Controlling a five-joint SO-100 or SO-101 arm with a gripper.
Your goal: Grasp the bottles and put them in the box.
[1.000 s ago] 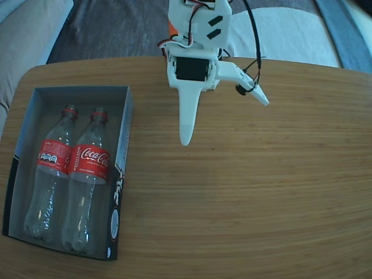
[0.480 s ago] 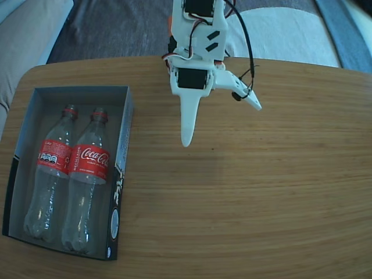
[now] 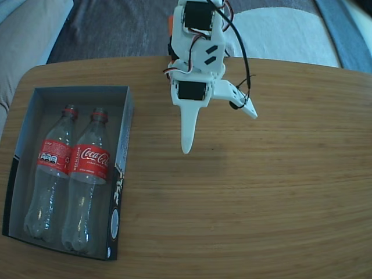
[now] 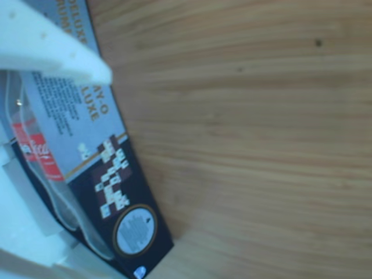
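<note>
Both Coca-Cola bottles (image 3: 56, 174) (image 3: 87, 179) lie side by side in the cardboard box (image 3: 123, 163) at left; our gripper (image 3: 218, 131), spread open and empty, has sunk lower over the bare table, so we judge the task done.

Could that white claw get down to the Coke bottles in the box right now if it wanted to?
Probably yes. The box has no lid, both bottles lie uncovered, and the gripper hangs open over bare table beside it with nothing between.

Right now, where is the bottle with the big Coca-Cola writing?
In the fixed view it lies inside the box at the table's left, the bottle nearer the box's right wall, touching the other bottle.
</note>
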